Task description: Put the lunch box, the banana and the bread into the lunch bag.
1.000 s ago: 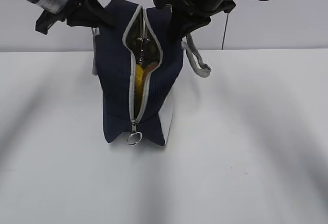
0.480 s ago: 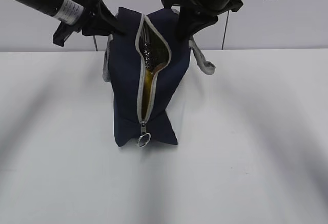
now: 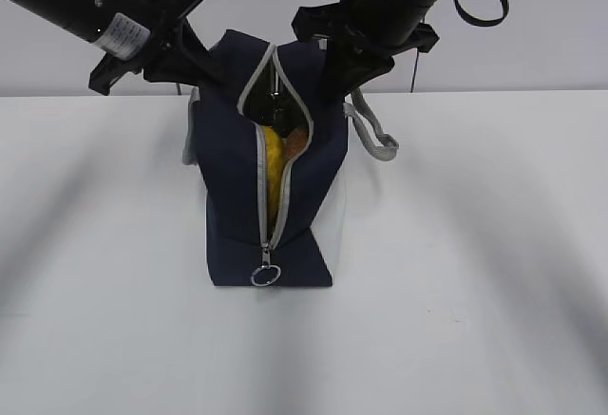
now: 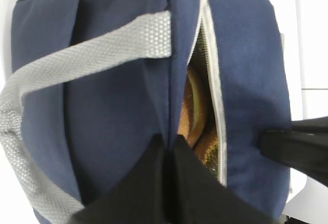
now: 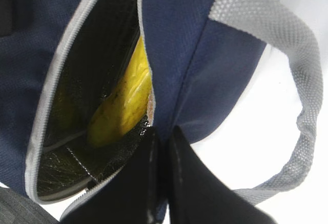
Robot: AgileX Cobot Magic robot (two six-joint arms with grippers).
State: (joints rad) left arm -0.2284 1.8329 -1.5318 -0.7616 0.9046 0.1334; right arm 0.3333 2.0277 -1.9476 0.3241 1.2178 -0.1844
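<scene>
The navy lunch bag (image 3: 228, 178) stands in the middle of the white table with its zipper partly open. My left gripper (image 3: 207, 62) is shut on the fabric of the bag's left rim (image 4: 166, 143) at the far end. My right gripper (image 3: 332, 75) is shut on the right rim (image 5: 163, 134). Both hold the top spread apart. Inside, the yellow banana (image 5: 123, 106) lies against the foil lining and also shows through the slit (image 3: 273, 149). The golden-brown bread (image 4: 204, 141) sits beside it. The lunch box is hidden.
The zipper's ring pull (image 3: 265, 275) hangs at the bag's near end. One grey strap handle (image 3: 375, 135) droops to the right and the other (image 4: 77, 55) lies over the left side. White table (image 3: 475, 263) lies all around, with a wall behind.
Both arms have shifted with the rims in their grip. The bag has moved a little to the right and nearer, and more of the banana shows through the opening.
</scene>
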